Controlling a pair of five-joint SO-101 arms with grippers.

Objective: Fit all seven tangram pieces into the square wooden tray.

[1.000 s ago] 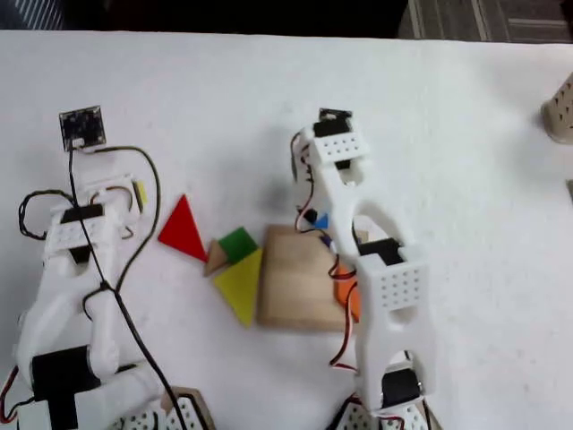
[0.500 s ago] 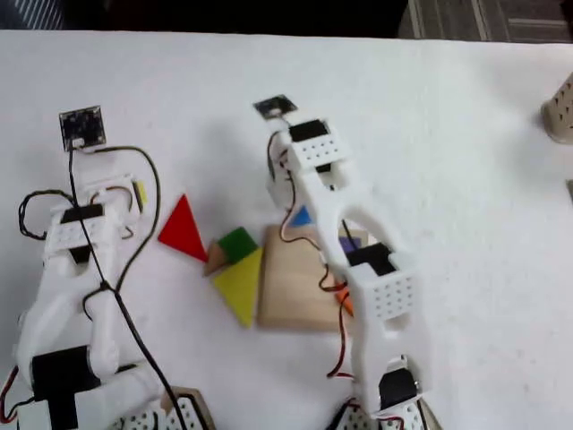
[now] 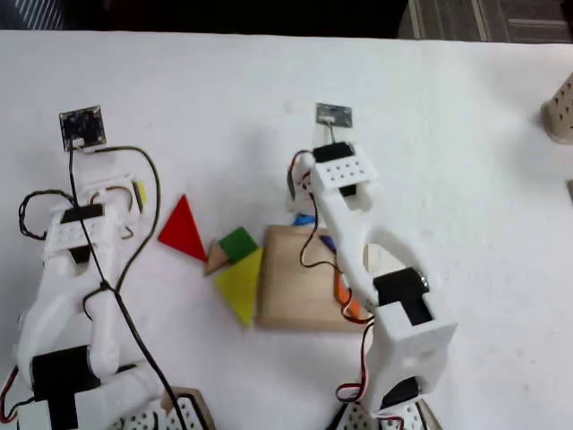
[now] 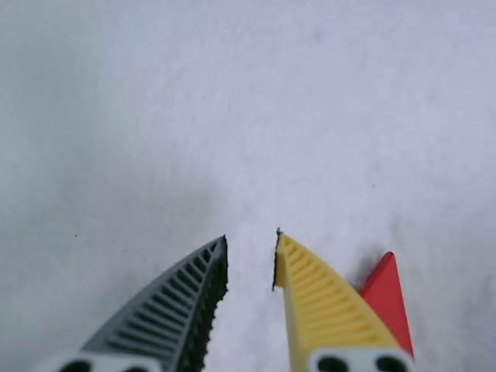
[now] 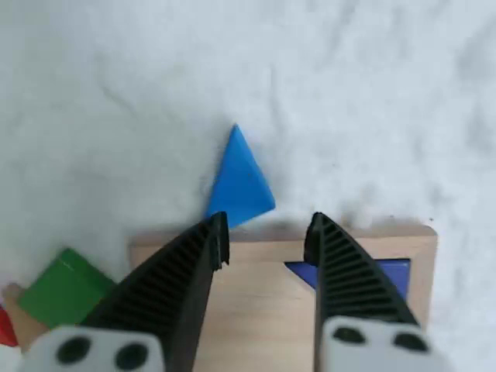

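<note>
- Left gripper (image 4: 250,252): I see its jaws narrowly parted, empty; red triangle (image 4: 385,298) beside the yellow jaw, unplaced.
- Green square (image 3: 238,243), yellow triangle (image 3: 242,282): between the two grippers, outside tray (image 3: 291,287).
- Right gripper (image 5: 267,229): jaws moderately apart, empty; blue triangle (image 5: 239,182) just past tips, unplaced; dark-blue piece (image 5: 301,273) beneath, in tray. I judge most remains.

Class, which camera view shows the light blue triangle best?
The right wrist view: the light blue triangle lies whole on the table, just outside the tray rim. The high view catches a sliver of it beside the arm.
</note>
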